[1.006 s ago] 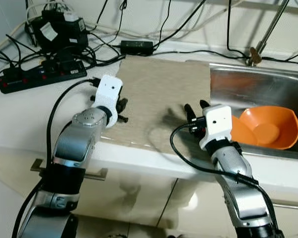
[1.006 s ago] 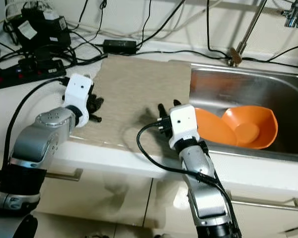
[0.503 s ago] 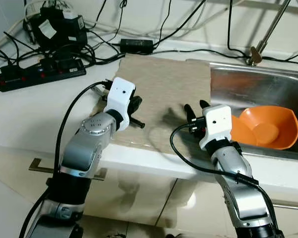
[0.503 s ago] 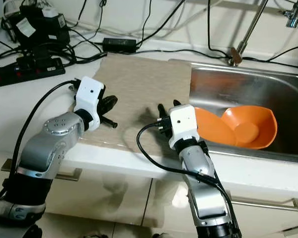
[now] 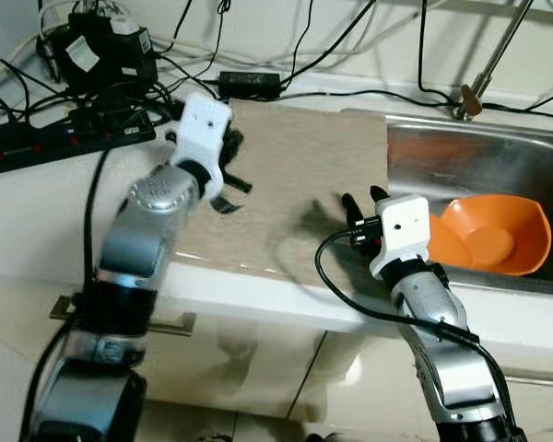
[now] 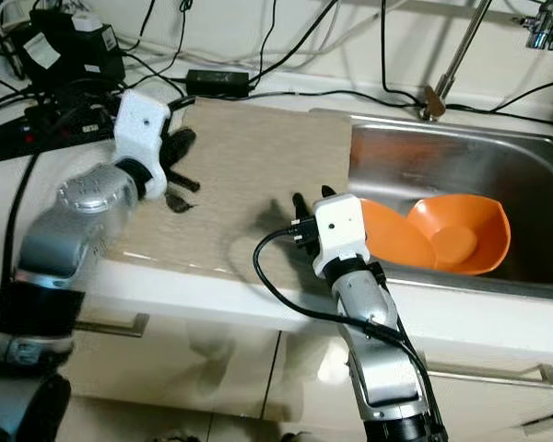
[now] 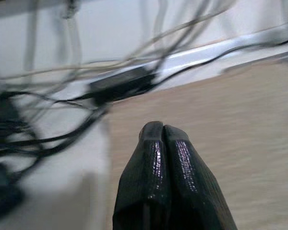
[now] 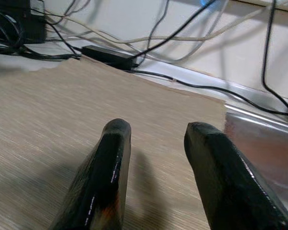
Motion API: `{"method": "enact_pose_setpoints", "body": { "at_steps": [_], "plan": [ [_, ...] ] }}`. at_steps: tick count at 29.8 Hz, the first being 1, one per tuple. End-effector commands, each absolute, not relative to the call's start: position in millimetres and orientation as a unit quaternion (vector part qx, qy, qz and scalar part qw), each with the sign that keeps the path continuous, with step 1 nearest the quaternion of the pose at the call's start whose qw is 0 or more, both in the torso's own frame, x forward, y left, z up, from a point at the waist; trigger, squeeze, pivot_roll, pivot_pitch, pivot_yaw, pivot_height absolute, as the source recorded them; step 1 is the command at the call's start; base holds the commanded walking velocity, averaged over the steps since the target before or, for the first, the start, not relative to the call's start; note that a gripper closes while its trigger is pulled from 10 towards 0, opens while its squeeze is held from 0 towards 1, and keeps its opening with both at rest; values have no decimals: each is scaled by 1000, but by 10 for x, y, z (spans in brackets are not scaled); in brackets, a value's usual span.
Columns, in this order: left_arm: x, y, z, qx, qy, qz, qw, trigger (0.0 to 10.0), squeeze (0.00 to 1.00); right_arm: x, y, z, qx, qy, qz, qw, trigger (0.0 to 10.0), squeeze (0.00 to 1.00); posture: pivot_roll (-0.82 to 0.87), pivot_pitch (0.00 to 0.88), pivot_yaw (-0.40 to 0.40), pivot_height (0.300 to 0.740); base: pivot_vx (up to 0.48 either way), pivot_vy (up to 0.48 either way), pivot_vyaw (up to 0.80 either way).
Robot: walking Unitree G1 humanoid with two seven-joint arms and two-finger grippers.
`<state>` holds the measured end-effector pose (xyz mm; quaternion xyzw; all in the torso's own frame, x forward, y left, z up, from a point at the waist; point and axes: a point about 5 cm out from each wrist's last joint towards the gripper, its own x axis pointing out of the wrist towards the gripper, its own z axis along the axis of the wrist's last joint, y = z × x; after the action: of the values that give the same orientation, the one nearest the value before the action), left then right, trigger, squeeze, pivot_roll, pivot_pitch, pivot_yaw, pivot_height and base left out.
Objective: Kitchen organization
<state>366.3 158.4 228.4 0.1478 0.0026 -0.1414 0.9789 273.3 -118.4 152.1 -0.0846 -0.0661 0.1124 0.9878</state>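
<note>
My left gripper (image 5: 230, 152) hangs over the far left part of the beige mat (image 5: 300, 170) on the counter. In the left wrist view its two black fingers (image 7: 156, 158) are pressed together with nothing between them. My right gripper (image 5: 364, 201) rests low over the mat's near right part, close to the sink's edge; the right wrist view shows its fingers (image 8: 110, 158) apart and empty. Two orange bowls (image 5: 493, 235) lie tilted against each other in the steel sink (image 5: 470, 152), just right of the right gripper.
A black power strip (image 5: 69, 143) and a tangle of cables and adapters (image 5: 101, 55) crowd the counter's back left. A black power brick (image 5: 253, 85) lies behind the mat. The faucet base (image 5: 470, 101) stands behind the sink. Cabinet handles run below the counter edge.
My left arm has risen and swung from the mat's near left edge back toward its far left corner, fingers still together. The right arm and bowls have not moved.
</note>
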Motion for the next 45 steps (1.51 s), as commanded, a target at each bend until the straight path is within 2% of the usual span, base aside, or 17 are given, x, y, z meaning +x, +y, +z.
{"method": "enact_pose_setpoints", "body": {
  "at_steps": [1, 15, 27, 38, 45],
  "plan": [
    [3705, 1649, 2222, 153, 13, -135, 979, 10000, 0, 2742, -1208, 1550, -83, -69, 107, 988, 10000, 0, -10, 16, -50, 732, 0, 0, 0],
    [3964, 2009, 1910, 201, 76, -89, 973, 10000, 0, 2758, -1200, 1560, -86, -71, 116, 987, 10000, 0, -11, 6, -65, 732, 0, 0, 0],
    [3952, 1910, 1878, 204, 89, -103, 970, 10000, 0, 2734, -1218, 1553, -88, -70, 111, 987, 10000, 0, -20, 0, -53, 732, 0, 0, 0],
    [3789, 1869, 1946, 200, 108, -101, 969, 10000, 0, 2736, -1202, 1537, -85, -68, 113, 988, 10000, 0, -2, 0, -54, 732, 0, 0, 0],
    [3658, 1723, 1896, 184, 137, -136, 964, 10000, 0, 2740, -1191, 1538, -84, -68, 117, 987, 10000, 0, 1, 3, -58, 732, 0, 0, 0]
  ]
}}
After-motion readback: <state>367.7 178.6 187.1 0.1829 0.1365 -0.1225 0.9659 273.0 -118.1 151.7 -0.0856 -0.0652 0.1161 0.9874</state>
